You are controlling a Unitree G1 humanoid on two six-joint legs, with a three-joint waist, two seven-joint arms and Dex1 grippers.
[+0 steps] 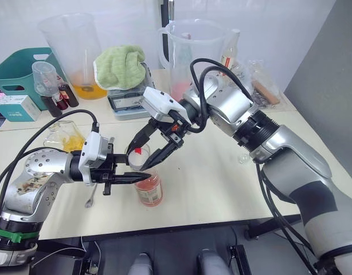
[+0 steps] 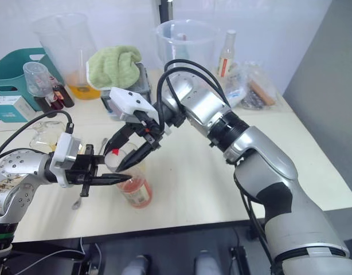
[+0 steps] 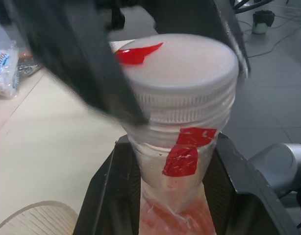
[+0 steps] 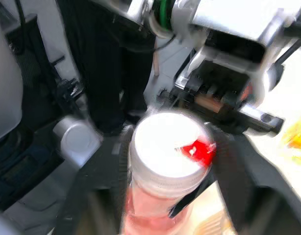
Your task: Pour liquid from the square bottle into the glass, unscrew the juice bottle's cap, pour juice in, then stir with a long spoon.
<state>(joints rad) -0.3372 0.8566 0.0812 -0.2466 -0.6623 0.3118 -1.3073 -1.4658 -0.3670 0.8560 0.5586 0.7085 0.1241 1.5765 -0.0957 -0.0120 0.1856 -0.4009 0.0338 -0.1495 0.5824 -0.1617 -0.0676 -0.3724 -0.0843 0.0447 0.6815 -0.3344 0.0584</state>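
White cap (image 3: 182, 66) between right end effector (image 1: 152, 153) fingers

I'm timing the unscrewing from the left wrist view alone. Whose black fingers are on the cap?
Observer: The right pincer; it reaches down from above, with a finger on either side of the cap.
Operator: Where is the long spoon?
Observer: The long spoon lies flat on the table, under the left arm's wrist, to the robot's left of the juice bottle.
Operator: And the square bottle?
Observer: The square bottle sits on the table further to the robot's left, beyond the left pincer.
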